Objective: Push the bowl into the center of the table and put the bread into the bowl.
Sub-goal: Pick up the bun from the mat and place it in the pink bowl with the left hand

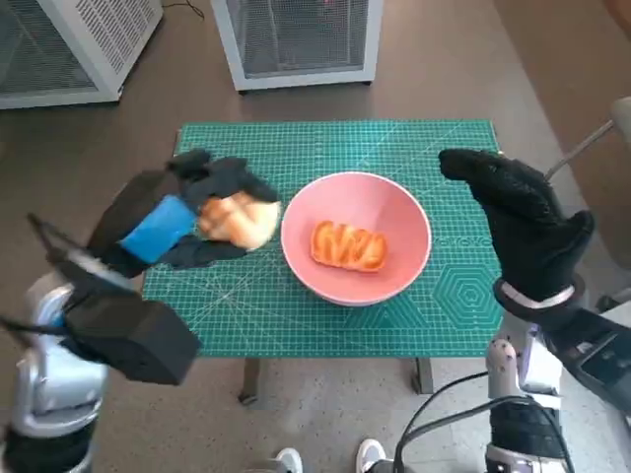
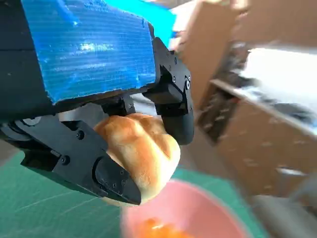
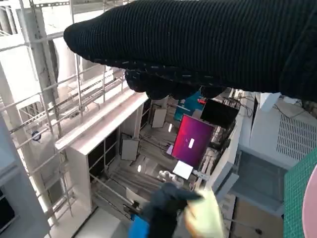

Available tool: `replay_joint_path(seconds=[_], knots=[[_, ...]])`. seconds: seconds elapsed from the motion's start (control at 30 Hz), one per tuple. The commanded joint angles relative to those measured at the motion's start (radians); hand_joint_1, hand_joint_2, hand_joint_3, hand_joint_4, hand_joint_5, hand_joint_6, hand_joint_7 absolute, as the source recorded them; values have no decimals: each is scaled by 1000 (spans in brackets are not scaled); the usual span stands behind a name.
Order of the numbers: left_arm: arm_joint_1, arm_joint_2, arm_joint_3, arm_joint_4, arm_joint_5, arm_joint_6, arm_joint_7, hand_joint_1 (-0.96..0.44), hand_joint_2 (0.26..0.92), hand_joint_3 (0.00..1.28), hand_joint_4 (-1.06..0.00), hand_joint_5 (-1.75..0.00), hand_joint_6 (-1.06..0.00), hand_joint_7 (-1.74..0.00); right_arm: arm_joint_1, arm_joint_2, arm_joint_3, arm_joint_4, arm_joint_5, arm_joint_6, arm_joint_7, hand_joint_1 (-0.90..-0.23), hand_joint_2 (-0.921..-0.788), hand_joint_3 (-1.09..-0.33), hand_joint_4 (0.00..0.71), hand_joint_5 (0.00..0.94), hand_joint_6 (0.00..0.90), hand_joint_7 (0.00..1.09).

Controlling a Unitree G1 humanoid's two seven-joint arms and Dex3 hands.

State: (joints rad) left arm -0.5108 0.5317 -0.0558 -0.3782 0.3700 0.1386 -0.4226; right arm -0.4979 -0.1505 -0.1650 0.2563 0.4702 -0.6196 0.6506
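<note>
Head view: a pink bowl (image 1: 357,246) sits near the middle of a desk covered by a green cutting mat (image 1: 296,315), with an orange ridged bread piece (image 1: 347,245) inside it. Just beside the bowl, the left robot hand (image 1: 187,222) grips a pale round bread roll (image 1: 239,218) above the mat. The gloved right robot hand (image 1: 518,222) hovers past the bowl's other side, fingers extended, holding nothing.

Bare green mat (image 1: 394,158) is lying open behind the pink bowl (image 1: 394,212). The left hand is hovering just beside the bowl's left rim, a bread piece (image 1: 347,246) occupying its middle.
</note>
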Motion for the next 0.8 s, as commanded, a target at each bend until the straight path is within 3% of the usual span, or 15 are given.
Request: replay_joint_path(seconds=[0.03,0.33,0.8], knots=[[-83,-37,-73,59,31,-55,22,2,909,18,-785,-1109,-696,-1051,13,6,3,1,8,10,8,-489,-921,-524,327,2,11,588],[-185,-104,-178,228,69,-145,35,1,912,18,-787,-1126,-686,-1040,22,4,1,-13,5,7,4,-493,-921,-526,326,1,11,592],[-235,-165,-274,372,90,-137,-20,1,920,42,-757,-1148,-623,-1115,46,4,-1,-46,-10,8,-18,-495,-921,-529,325,0,0,598]])
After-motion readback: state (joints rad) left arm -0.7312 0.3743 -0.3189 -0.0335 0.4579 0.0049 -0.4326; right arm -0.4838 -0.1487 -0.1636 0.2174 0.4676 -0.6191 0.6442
